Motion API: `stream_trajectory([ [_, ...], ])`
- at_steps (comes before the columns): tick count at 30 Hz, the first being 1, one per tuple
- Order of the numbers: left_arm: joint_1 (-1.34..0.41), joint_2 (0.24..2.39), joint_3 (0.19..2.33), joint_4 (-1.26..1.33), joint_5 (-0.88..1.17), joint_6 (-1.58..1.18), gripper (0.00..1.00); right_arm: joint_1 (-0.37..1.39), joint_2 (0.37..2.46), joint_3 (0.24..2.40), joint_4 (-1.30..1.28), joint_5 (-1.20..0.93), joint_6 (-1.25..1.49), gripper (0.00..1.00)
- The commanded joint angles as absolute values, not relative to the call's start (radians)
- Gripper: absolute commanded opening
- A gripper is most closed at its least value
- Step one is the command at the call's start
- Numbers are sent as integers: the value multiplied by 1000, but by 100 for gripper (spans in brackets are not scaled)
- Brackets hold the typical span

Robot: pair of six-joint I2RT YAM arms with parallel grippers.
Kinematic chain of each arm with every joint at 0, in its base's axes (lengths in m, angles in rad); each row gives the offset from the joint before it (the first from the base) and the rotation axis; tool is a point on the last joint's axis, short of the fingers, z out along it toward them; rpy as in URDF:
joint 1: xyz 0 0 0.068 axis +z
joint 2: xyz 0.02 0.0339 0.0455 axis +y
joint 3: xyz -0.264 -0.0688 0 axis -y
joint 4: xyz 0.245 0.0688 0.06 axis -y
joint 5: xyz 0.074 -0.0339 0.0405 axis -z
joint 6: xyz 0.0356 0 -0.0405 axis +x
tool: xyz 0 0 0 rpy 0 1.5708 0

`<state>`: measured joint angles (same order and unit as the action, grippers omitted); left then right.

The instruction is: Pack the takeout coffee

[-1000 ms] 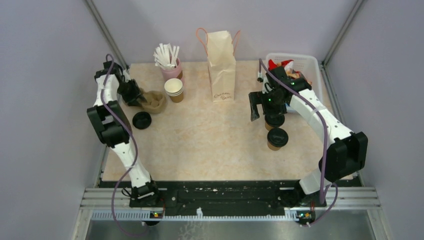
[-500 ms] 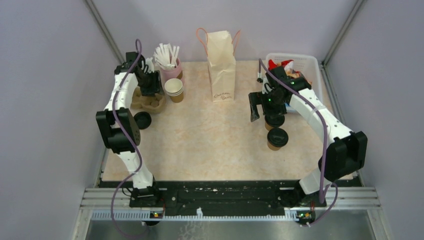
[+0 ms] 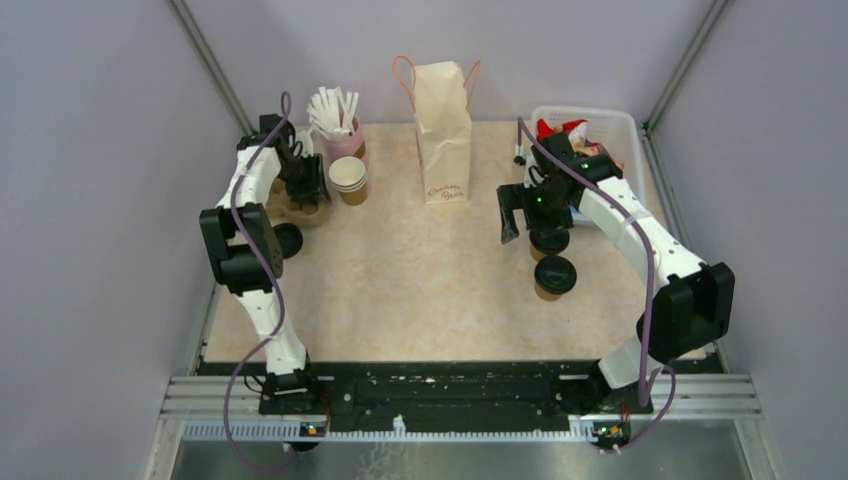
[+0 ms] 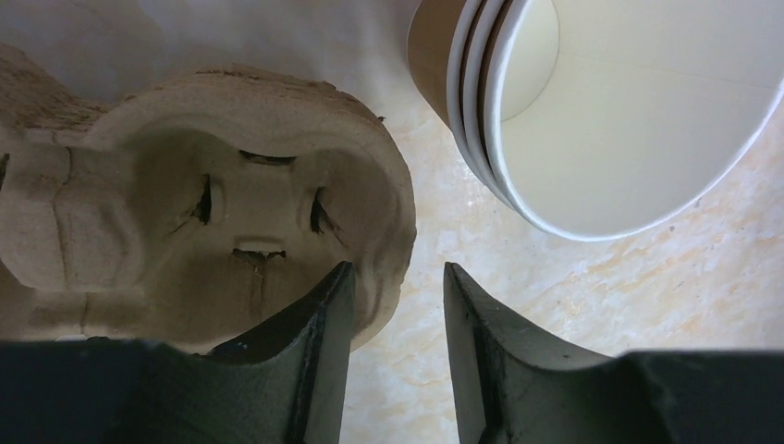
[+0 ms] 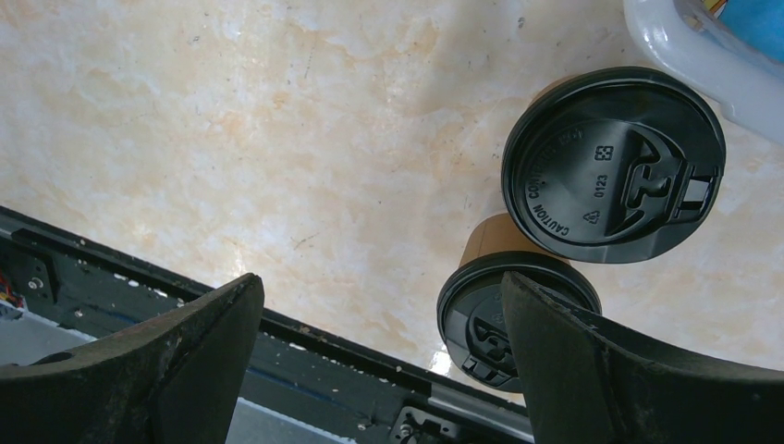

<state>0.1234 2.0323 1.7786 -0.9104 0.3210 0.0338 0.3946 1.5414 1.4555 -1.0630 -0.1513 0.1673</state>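
Shifting rightward and toward the far edge in the last second, the left gripper (image 4: 398, 273) now hangs over the moulded pulp cup carrier (image 4: 231, 185) in the far-left corner of the table (image 3: 420, 290), just beside the stack of lidless cups (image 4: 601, 120). Its jaws stand partly apart and straddle the carrier's rim, one finger above the carrier and the other over bare table; nothing is pinched yet. The right gripper (image 5: 379, 287) has not moved: it hovers with jaws spread wide, empty, above the two lidded cups (image 3: 552, 258). Both stand close together near the right edge, untouched. The paper bag (image 3: 443, 130) stands upright at the middle of the far edge. Packing has probably only begun. The left arm seems set to take the carrier first, so the coffees wait.
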Motion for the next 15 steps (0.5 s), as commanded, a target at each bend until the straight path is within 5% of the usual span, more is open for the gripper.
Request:
stream_trajectory([
  [1, 123, 2053, 1838, -919, 324, 53, 45, 399, 1547, 1487, -1051, -148, 167, 99],
  [15, 110, 2079, 1873, -945, 284, 56, 33, 399, 1548, 1482, -1048, -149, 166, 99],
])
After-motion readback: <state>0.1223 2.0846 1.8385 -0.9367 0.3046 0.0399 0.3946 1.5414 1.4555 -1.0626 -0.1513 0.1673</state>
